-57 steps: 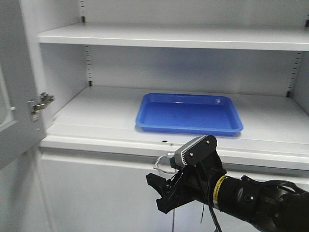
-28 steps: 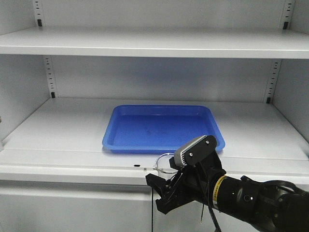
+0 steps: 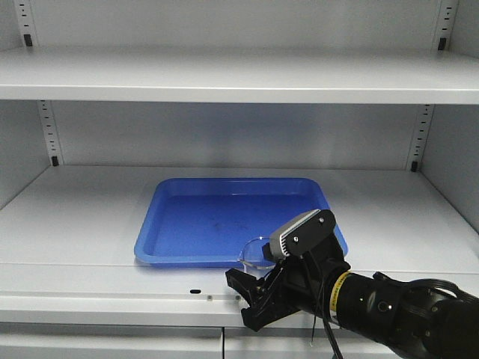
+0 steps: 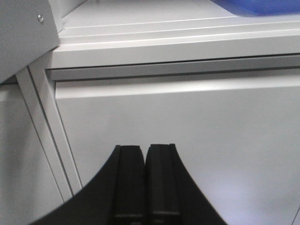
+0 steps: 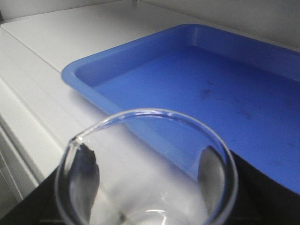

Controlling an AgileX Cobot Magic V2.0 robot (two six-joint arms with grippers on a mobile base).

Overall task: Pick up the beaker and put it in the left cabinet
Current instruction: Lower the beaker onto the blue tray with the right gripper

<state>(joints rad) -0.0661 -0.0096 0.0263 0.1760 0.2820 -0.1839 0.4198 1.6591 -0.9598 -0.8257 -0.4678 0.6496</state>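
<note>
1 second has swung the left cabinet square-on: its blue tray now sits just beyond the beaker, clamped upright between the right gripper's fingers. Placement looks close. The left gripper is pressed together, seemingly empty.

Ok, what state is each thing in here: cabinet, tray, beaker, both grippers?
left cabinet: middle shelf open to the front; lower door looks closed.
blue tray: empty, flat on the middle shelf.
beaker: upright, looks empty, held up at the tray's near edge, not yet set down.
right gripper: shut on the beaker.
left gripper: shut, holding nothing, facing the lower door.
</note>
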